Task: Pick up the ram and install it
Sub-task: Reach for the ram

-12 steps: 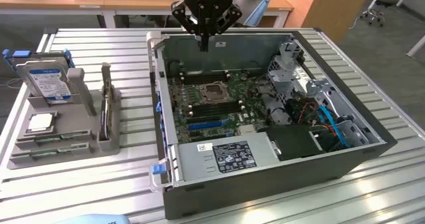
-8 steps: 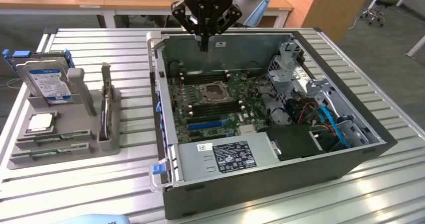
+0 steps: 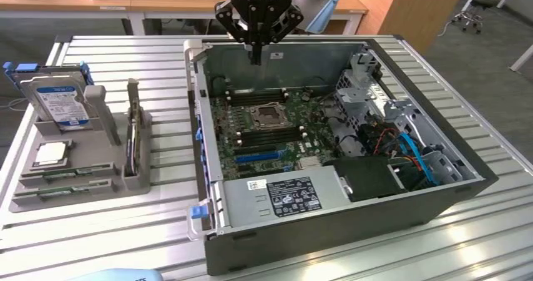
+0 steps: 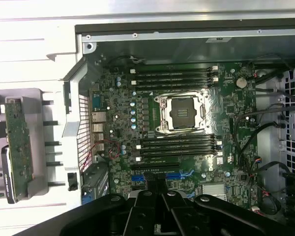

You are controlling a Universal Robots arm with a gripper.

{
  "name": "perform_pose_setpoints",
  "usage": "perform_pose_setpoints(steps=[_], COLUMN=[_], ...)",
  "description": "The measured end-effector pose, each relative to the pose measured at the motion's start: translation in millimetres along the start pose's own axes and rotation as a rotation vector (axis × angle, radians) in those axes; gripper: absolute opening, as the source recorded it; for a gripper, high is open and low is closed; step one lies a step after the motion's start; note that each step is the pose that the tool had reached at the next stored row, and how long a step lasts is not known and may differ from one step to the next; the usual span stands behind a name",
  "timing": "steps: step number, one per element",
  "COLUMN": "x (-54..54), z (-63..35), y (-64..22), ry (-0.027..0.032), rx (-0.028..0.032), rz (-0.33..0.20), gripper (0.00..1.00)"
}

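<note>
Closed fingers (image 3: 254,53) above motherboard (image 3: 264,126)

exterior: high, angled down over open case (image 3: 333,231) | wrist: overhead, straight down, nearer | shared: motherboard (image 3: 249,140) (image 4: 226,113)

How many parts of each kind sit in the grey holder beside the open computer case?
Hard drive: 1
Processor chip: 1
Ram sticks: 2
Upright circuit card: 1
Total: 5
</note>
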State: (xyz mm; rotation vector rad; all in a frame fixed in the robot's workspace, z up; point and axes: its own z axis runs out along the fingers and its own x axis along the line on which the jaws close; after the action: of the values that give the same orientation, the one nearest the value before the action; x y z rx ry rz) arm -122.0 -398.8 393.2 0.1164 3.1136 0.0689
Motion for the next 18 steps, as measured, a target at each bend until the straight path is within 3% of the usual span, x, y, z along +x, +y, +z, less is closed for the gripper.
perform_pose_setpoints(steps=[10,18], x=[12.4,28.6], z=[-0.3,-0.7], y=[-0.9,-2.1], ry=[0.0001,0.0], rx=[0.0,0.0001], rz=[0.0,0.0], gripper=[0.1,0.1])
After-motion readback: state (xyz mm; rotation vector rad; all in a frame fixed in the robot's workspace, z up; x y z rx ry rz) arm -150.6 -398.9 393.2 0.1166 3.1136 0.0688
